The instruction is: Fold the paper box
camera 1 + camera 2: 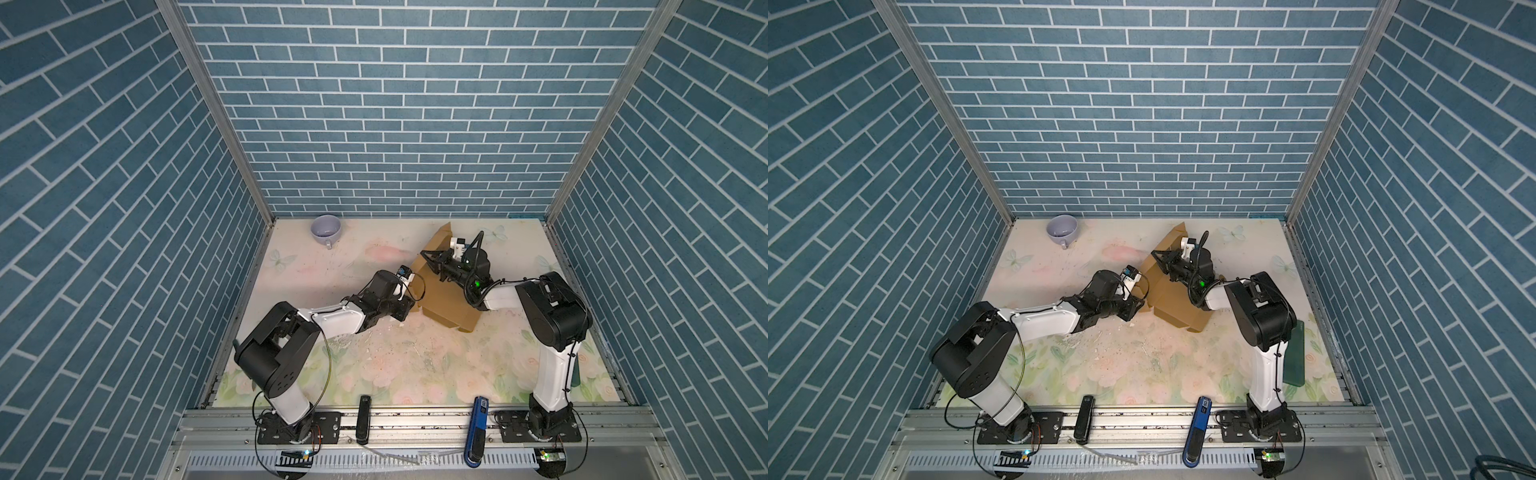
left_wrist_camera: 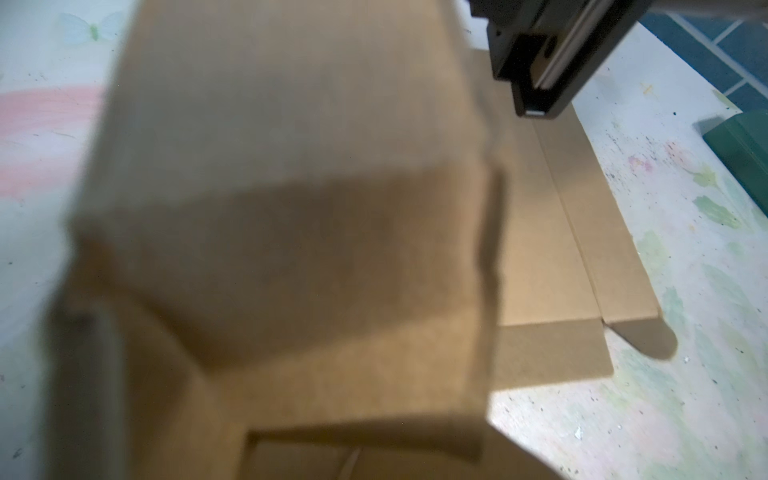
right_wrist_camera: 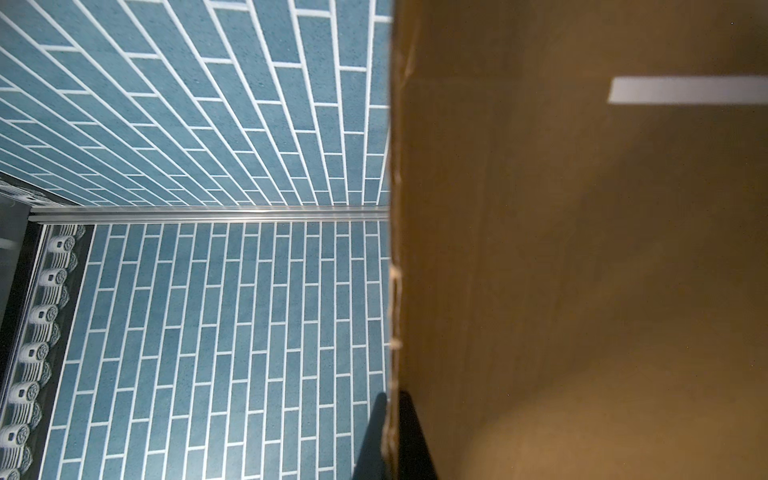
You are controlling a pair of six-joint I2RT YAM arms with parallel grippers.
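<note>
The paper box (image 1: 444,307) (image 1: 1177,303) is a tan cardboard blank lying partly folded at the back middle of the table, with one flap raised. My right gripper (image 1: 429,256) (image 1: 1159,256) is shut on that flap's upper edge. In the right wrist view, its dark fingers (image 3: 409,436) pinch the cardboard edge (image 3: 582,249). My left gripper (image 1: 411,309) (image 1: 1138,309) is at the box's near left edge. In the left wrist view, blurred cardboard (image 2: 291,208) fills the left and middle of the frame and hides the jaws. A flat panel (image 2: 540,249) lies on the table beyond it.
A lavender cup (image 1: 326,230) (image 1: 1062,230) stands at the back left. A dark green flat object (image 1: 1293,353) (image 2: 744,153) lies by the right arm's base. A black tool (image 1: 364,419) and a blue one (image 1: 478,428) rest on the front rail. Brick-patterned walls enclose three sides.
</note>
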